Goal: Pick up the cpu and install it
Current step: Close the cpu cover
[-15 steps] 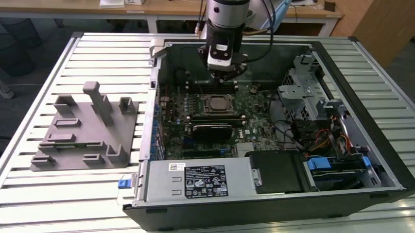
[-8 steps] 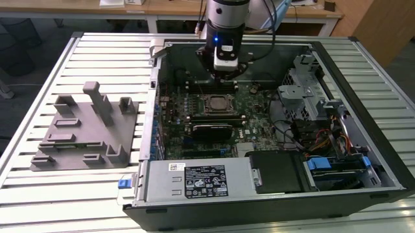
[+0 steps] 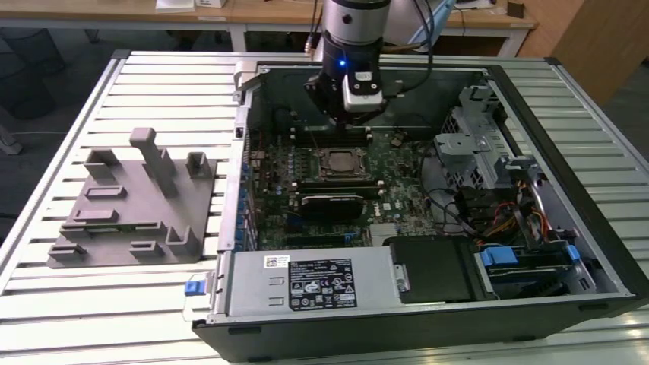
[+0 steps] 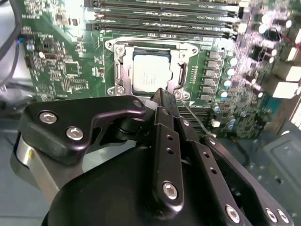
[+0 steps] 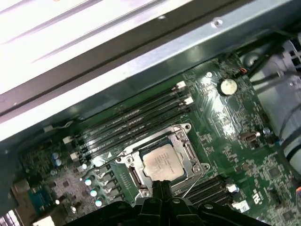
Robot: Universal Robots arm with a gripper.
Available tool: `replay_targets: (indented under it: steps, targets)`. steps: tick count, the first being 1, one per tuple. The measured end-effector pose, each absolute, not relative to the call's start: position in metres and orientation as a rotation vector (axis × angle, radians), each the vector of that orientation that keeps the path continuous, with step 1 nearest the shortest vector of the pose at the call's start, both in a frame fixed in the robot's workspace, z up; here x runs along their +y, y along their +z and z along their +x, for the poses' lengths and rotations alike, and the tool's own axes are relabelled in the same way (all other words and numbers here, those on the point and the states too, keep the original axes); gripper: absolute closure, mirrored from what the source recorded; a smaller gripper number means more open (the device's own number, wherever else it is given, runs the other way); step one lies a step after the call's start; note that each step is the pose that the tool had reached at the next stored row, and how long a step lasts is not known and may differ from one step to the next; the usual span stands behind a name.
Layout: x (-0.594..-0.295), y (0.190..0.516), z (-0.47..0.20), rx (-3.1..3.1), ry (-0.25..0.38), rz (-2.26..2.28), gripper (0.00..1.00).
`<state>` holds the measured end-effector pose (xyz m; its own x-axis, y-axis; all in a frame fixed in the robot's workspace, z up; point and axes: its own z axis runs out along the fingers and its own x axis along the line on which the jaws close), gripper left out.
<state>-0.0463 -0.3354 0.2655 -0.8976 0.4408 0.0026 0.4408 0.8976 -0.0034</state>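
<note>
Lightness and fragility mark the cpu (image 5: 163,162), a small, thin, flat square chip with a silvery-white metal top. I judge it stiff, almost weightless, smooth and rather slippery on its lid, and easily harmed on its underside contacts. The safe hold would be by two opposite edges, kept level, with no pressure on the faces. It lies flat inside the silver metal socket frame (image 5: 184,141) on the green motherboard (image 5: 221,117), beside the rows of long black memory slots (image 5: 136,120). The black two-fingered gripper (image 5: 162,186) hovers at the chip's edge, its fingers clenched together on nothing. Whether the tips touch the chip I cannot tell.

The exterior view gives the setting: the open black computer case (image 3: 406,334) on a slatted metal table (image 3: 102,312), the large grey plastic fixture with upright posts (image 3: 132,201) well apart on the exterior view's left, and the arm reaching down over the board. The first wrist view brings the socket close, with the fingertips at the chip's rim and a round silver coin battery (image 5: 228,85) further off on the board. The second wrist view looks over the gripper's black linkage to the fingers, which meet in one tip just short of the socket.
</note>
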Motion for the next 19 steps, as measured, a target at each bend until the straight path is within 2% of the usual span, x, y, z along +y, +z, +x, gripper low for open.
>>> replay_targets:
  steps: [19]
  targets:
    - [-0.3354,0.2608,-0.0463,-3.134,0.005,-0.175,0.89]
